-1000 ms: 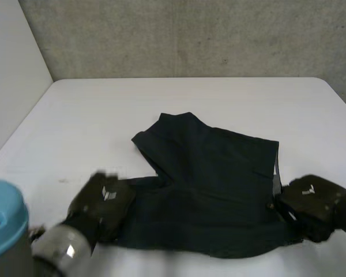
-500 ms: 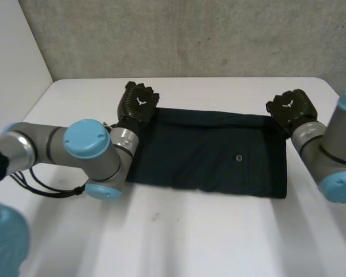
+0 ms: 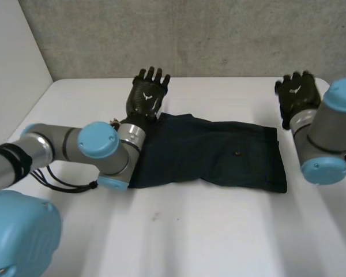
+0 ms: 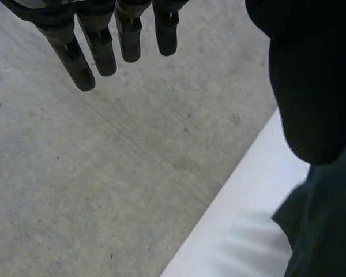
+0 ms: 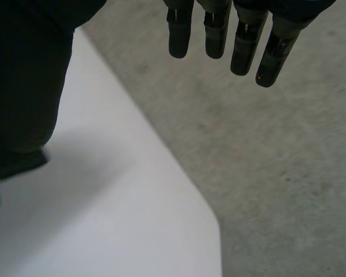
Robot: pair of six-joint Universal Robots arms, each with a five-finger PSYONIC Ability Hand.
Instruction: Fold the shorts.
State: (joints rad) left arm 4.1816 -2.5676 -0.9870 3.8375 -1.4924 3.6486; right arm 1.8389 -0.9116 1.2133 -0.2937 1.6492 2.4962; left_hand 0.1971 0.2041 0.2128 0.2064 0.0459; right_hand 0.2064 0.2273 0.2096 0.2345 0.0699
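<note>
1. Grey concrete wall [image 3: 219, 34] at the back, and in front of it a white table [image 3: 219, 231] with the dark shorts [image 3: 219, 153] lying across the middle of it as a long, flat band. A small stud [image 3: 237, 153] faces up.
2. Over the far corner at the robot's left end of the band hovers the left hand [image 3: 147, 95]. It is spread wide with its palm facing down and holds nothing. In its wrist view the fingers [image 4: 101, 52] hang straight over bare concrete, with the cloth off beside the thumb.
3. At the other end the right hand [image 3: 297, 92] is well off the cloth, near the table's far edge. It too is relaxed and empty, fingers [image 5: 216, 34] straight in its own wrist view.
4. My guess is that both hands sit above the two far corners because a fold along the length has been laid down and let go. The band looks fairly tidy, though its near edge bows and the left end is a bit rumpled.
5. Another fold across the width probably remains, which would call for a fresh grasp at one end.
6. Hidden bits: the left arm [image 3: 98, 144] covers the near-left end of the shorts, so I can't judge how that corner lies. The dark patch low beside the right thumb is cloth, not part of the hand.
</note>
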